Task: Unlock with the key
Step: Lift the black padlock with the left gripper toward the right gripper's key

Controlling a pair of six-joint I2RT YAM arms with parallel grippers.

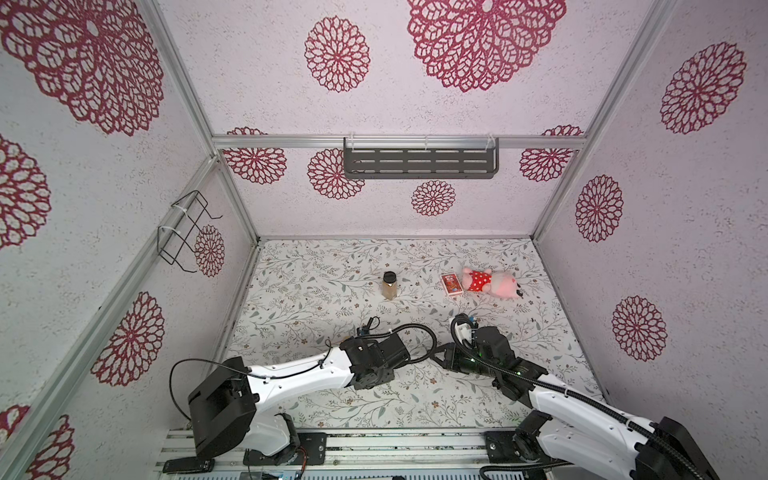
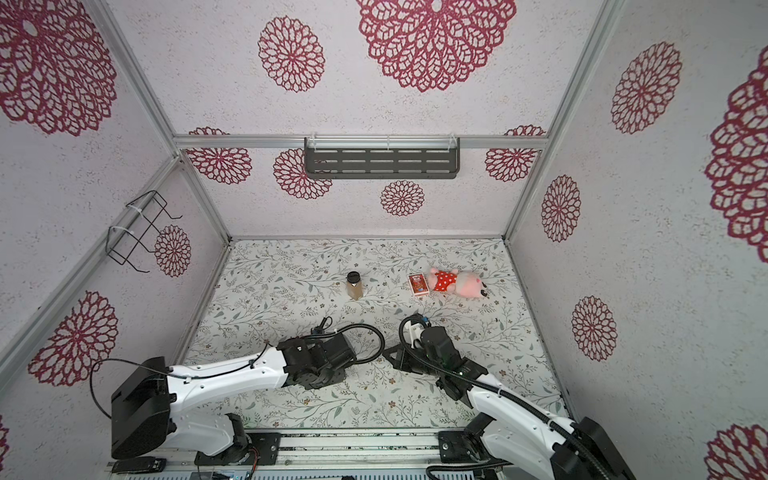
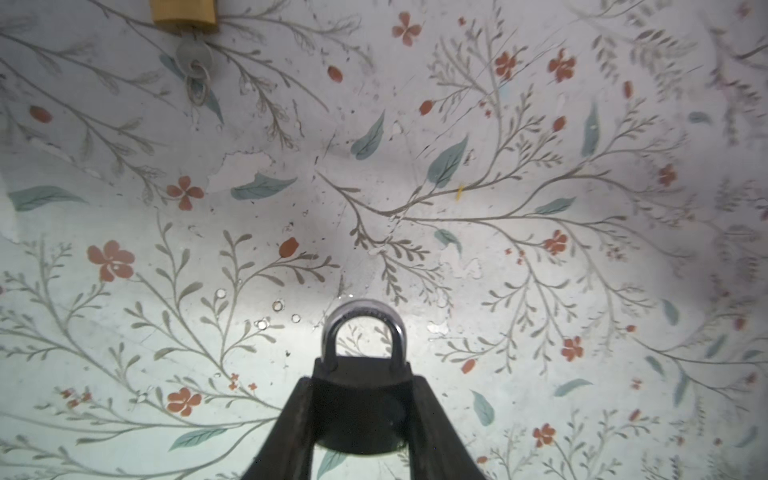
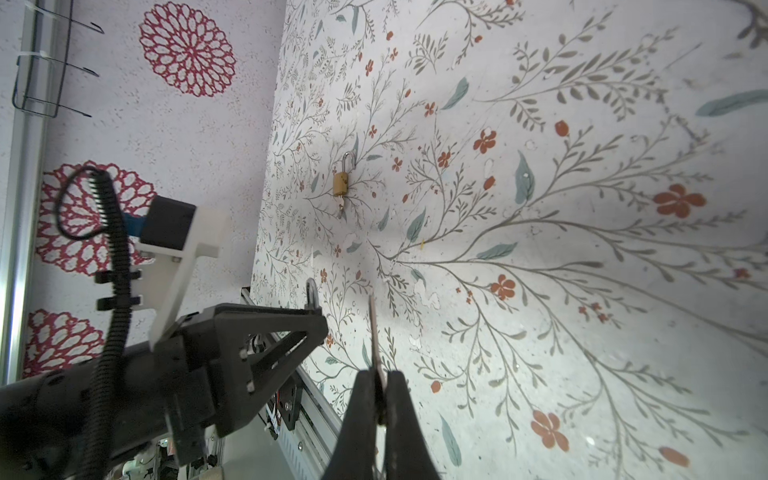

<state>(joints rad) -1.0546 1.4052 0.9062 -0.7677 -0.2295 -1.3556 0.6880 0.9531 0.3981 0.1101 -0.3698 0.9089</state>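
Near centre, left gripper [image 3: 362,380] clamps the dark padlock [image 3: 358,403], shackle sticking out; right gripper [image 4: 380,376] pinches the key [image 4: 372,328] just beside it, not touching. A brass lock [image 4: 340,184] lies alone on the counter [image 1: 332,291] close by. Far back: jar [image 1: 390,286] at centre, box [image 1: 451,284] just beside plush [image 1: 490,282], to the right.

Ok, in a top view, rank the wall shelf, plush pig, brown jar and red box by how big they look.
1. wall shelf
2. plush pig
3. brown jar and red box: they look about alike, so they are not ranked.
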